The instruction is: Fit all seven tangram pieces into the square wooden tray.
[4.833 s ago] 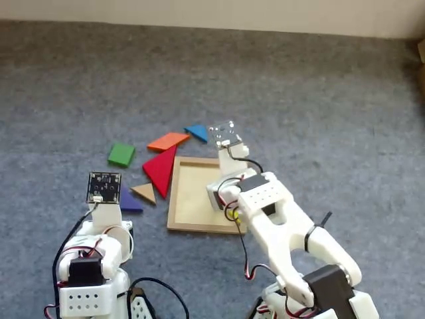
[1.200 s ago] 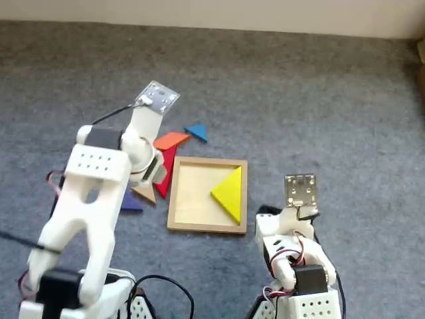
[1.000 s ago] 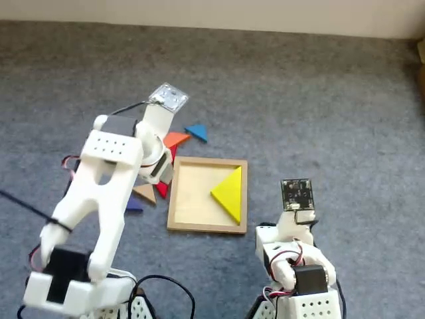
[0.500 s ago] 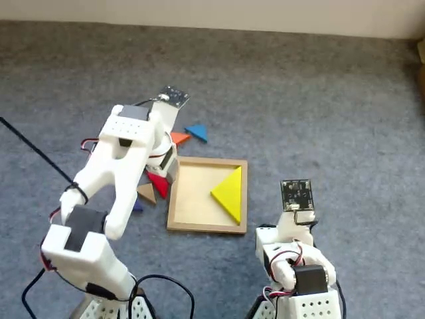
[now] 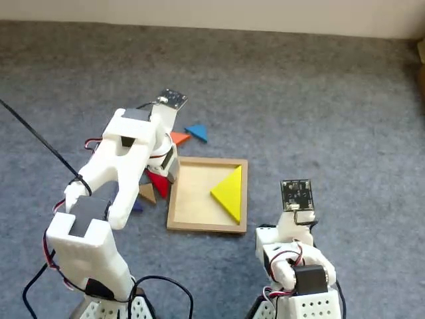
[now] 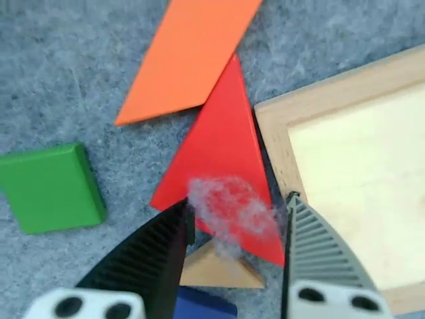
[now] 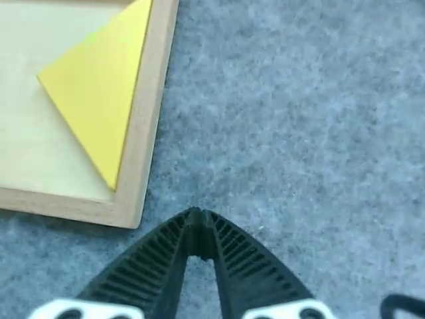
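Seven pieces: one in the tray, six out on the grey carpet point(image 5: 319, 100).
Tray: square wooden tray point(image 5: 206, 228), just below frame centre in the high view, lying flat.
Yellow triangle: large yellow triangle point(image 5: 229, 191) inside the tray, long edge along the right wall.
Red triangle: large red triangle point(image 6: 222, 159) on the carpet, just left of the tray and almost touching its rim.
Left gripper: left gripper point(image 6: 238, 207) low over the red triangle's wide end, jaws spread, one on each side of it; a tuft of fluff between them.
Neighbours: orange parallelogram point(image 6: 189, 56) at the red tip; green square block point(image 6: 46, 189) near; small tan triangle point(image 6: 216, 271) and dark blue piece point(image 6: 202, 311) by the red base.
Blue triangle: small blue triangle point(image 5: 196, 132) above the tray, right of the orange piece.
Right gripper: right gripper point(image 7: 198, 232) lower right of the tray, over bare carpet, jaws pressed together, holding nothing.
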Controlling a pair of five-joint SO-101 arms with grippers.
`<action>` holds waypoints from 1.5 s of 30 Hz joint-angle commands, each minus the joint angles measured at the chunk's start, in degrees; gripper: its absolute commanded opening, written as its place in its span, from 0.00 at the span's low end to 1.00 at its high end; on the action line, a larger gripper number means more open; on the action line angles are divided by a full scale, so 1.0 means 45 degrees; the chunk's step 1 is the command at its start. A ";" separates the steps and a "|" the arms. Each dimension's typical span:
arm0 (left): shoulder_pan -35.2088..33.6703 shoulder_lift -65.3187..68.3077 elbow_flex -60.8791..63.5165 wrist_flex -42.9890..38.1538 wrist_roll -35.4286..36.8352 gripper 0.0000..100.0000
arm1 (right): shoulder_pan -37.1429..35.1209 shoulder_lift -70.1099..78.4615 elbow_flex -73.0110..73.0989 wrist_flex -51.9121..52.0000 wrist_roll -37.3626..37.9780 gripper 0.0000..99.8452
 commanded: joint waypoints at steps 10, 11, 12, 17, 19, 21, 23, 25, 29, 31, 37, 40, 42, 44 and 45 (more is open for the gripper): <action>-0.0615 0.0225 -0.0342 -0.0371 0.0098 0.21 | 0.0107 -0.0205 0.1905 0.0107 -0.0059 0.01; -0.0694 0.0225 -0.0322 -0.0371 0.0098 0.21 | 0.0107 -0.0205 0.1905 0.0107 -0.0059 0.01; -0.0830 0.0225 -0.0322 -0.0371 0.0098 0.21 | 0.0107 -0.0205 0.1905 0.0107 -0.0059 0.01; -0.1612 0.0186 -0.0342 -0.0371 -0.0332 0.21 | 0.0107 -0.0205 0.1905 0.0107 -0.0059 0.01; -0.1768 0.0147 -0.0283 -0.0371 -0.0567 0.20 | 0.0107 -0.0205 0.1905 0.0107 -0.0059 0.01; -0.1807 0.0147 -0.0264 -0.0371 -0.0860 0.16 | 0.0107 -0.0205 0.1905 0.0107 -0.0059 0.01; -0.1827 0.0127 -0.0244 -0.0371 -0.1035 0.14 | 0.0107 -0.0205 0.1905 0.0107 -0.0059 0.01; -0.1827 0.0127 -0.0244 -0.0352 -0.1035 0.14 | 0.0107 -0.0205 0.1905 0.0107 -0.0059 0.01; -0.1788 0.0107 -0.0557 0.0156 -0.1016 0.14 | 0.0107 -0.0205 0.1905 0.0107 -0.0059 0.01; -0.1768 0.0107 -0.0947 0.0703 -0.0996 0.14 | 0.0107 -0.0205 0.1905 0.0107 -0.0059 0.01; -0.1768 0.0107 -0.2667 0.2579 -0.1016 0.14 | 0.0107 -0.0205 0.1905 0.0107 -0.0059 0.01; -0.1748 -0.0088 -0.3448 0.3419 -0.1016 0.14 | 0.0107 -0.0205 0.1905 0.0107 -0.0059 0.01; -0.1768 -0.0674 -0.3526 0.3614 -0.1016 0.14 | 0.0107 -0.0205 0.1905 0.0107 -0.0059 0.01; -0.1768 -0.1553 -0.3409 0.3712 -0.0996 0.14 | 0.0107 -0.0205 0.1905 0.0107 -0.0059 0.01; -0.1748 -0.2061 -0.3194 0.3653 -0.0996 0.14 | 0.0107 -0.0205 0.1905 0.0107 -0.0059 0.01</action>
